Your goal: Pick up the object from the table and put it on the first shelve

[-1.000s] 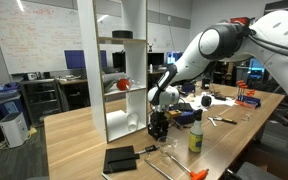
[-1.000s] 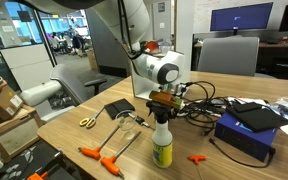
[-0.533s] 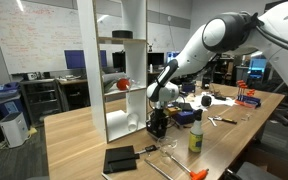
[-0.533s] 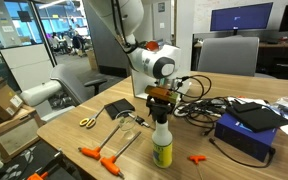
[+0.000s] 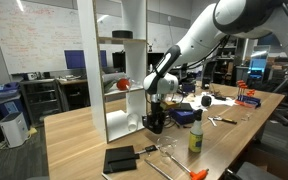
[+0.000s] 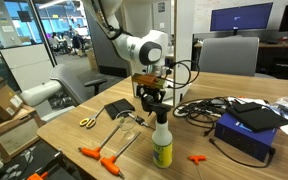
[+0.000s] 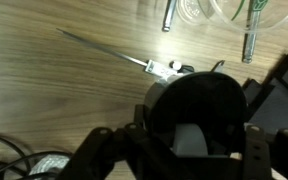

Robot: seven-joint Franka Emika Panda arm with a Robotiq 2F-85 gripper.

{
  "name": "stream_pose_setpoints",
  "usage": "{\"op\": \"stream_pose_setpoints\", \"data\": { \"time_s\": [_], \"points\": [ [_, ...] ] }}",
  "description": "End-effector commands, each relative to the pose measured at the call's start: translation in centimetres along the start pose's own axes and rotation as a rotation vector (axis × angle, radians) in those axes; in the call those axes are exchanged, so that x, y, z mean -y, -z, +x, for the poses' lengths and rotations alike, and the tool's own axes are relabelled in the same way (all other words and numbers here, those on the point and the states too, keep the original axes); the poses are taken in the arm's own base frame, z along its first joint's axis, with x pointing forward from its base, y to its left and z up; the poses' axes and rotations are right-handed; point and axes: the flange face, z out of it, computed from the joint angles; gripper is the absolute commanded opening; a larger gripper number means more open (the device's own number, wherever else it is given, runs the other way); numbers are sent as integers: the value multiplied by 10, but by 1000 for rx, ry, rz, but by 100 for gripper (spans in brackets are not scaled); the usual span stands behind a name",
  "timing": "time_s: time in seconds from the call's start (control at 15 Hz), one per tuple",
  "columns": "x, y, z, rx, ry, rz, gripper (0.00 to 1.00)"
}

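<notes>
Black object (image 7: 198, 112) looks clamped between my fingers (image 7: 97, 151); I'd lift it clear of the bench (image 5: 74, 140), then ease it level into the first shelve (image 5: 125, 130).

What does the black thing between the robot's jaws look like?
The object is black, chunky and roundish, with a pale grey patch showing in the wrist view. It sits between the jaws, which press its sides, low by the wooden table, beside the white shelf. Whether it touches the table is unclear.
</notes>
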Motion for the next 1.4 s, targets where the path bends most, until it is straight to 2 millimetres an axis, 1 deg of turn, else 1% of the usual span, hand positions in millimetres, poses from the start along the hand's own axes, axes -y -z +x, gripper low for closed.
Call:
{"op": "stream_pose_setpoints", "data": {
  "time_s": [0.0,0.13,0.47,0.6,0.73,0.93,1.07,1.33],
  "points": [
    [41,20,-3,-17,8,-1,36],
    [64,17,3,-16,27,-10,36],
    [119,3,26,-18,102,-56,36],
    [137,1,34,-37,132,-93,36],
    [149,-2,42,-71,153,-134,36],
    [158,-10,52,-131,184,-204,36],
    [156,-18,59,-184,193,-254,36],
    [147,-31,76,-320,101,-321,36]
  ]
}}
